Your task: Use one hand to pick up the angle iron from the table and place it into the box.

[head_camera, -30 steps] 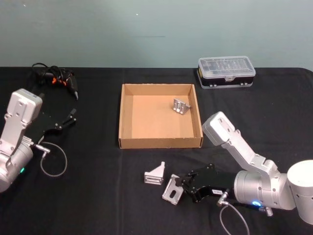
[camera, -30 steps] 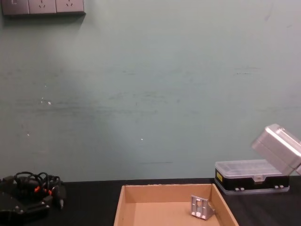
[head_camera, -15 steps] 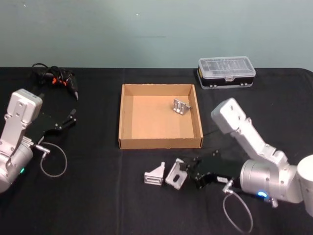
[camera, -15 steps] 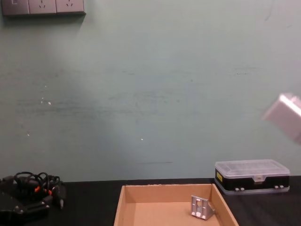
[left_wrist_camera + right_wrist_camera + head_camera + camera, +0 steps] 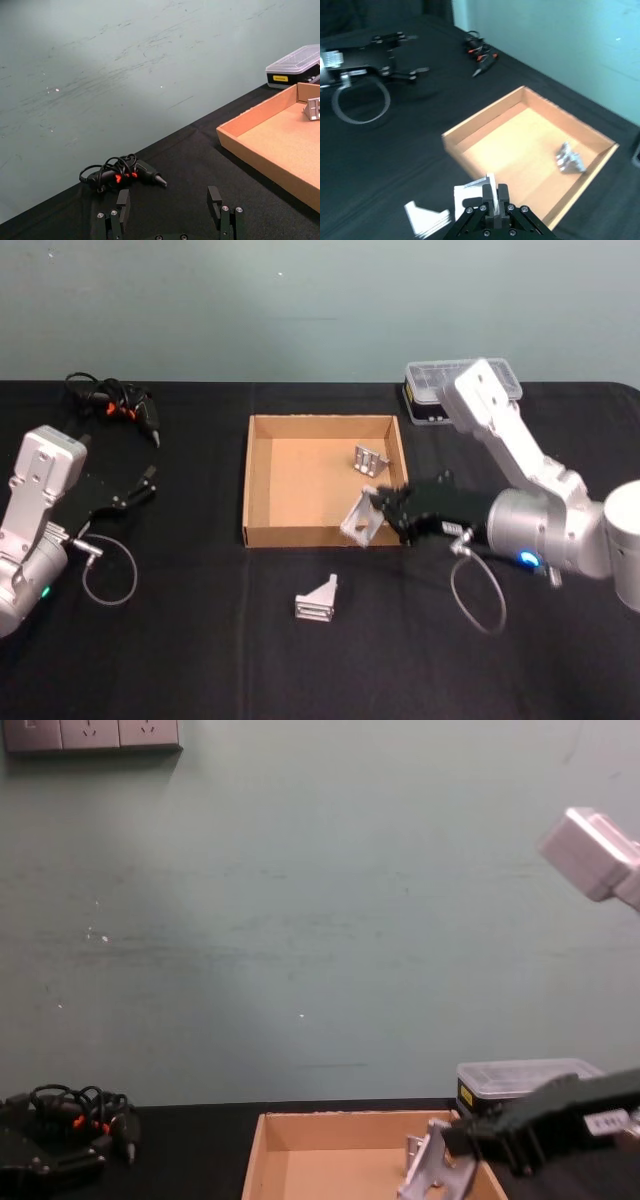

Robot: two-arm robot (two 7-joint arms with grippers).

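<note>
My right gripper [image 5: 381, 509] is shut on an angle iron [image 5: 361, 519], a silver bracket held tilted in the air over the front right wall of the box [image 5: 262, 478]. The chest view has that gripper [image 5: 468, 1136] and held angle iron [image 5: 428, 1178] just above the box [image 5: 350, 1119]. In the right wrist view the bracket [image 5: 473, 192] sits between the fingertips. A second angle iron [image 5: 317, 599] lies on the table [image 5: 200, 640] in front of the box. A third one [image 5: 370, 457] rests inside the box at the back right. My left gripper [image 5: 140, 484] stays parked at the left, open.
A black plastic case with a clear lid [image 5: 435, 400] stands behind the box on the right, partly behind my right arm. A black and orange tool with a coiled cable [image 5: 118, 405] lies at the back left. A cable loop [image 5: 108, 570] hangs by my left arm.
My right gripper has lifted the angle iron off the table's front and carried it back and up, to above the box's front right wall. The left arm has not moved.
</note>
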